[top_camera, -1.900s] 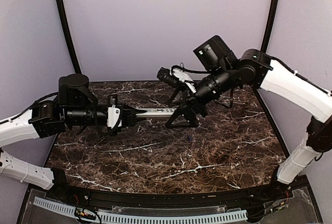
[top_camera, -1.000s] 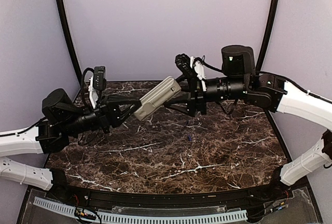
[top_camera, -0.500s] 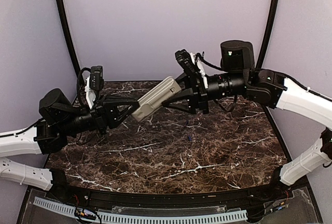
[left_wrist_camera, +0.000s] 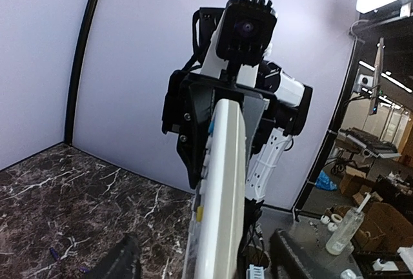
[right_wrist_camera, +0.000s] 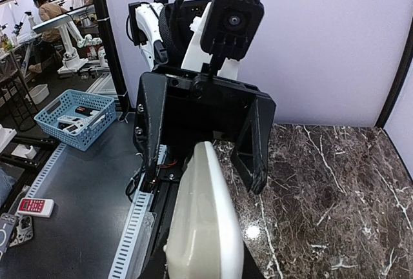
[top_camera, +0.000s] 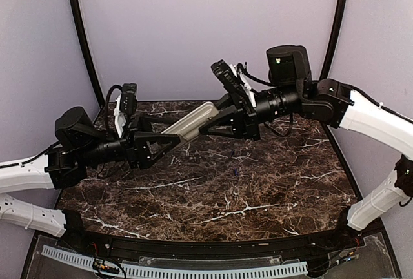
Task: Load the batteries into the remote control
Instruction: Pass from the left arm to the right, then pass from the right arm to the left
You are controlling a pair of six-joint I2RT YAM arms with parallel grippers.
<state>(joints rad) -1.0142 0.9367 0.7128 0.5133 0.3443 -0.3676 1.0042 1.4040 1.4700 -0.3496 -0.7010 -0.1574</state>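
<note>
Above the marble bench (top_camera: pixel 258 195), the remote (top_camera: pixel 195 119) has changed owners: left tool (top_camera: pixel 170 130) now spread, right tool (top_camera: pixel 213 116) pinching it, batteries (top_camera: pixel 235 171) beneath it unloaded.

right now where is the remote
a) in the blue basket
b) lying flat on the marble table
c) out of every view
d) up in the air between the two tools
d, the remote control sits well clear of the marble table, one end between the spread fingers of the left tool and the other end clamped in the right tool.
</note>
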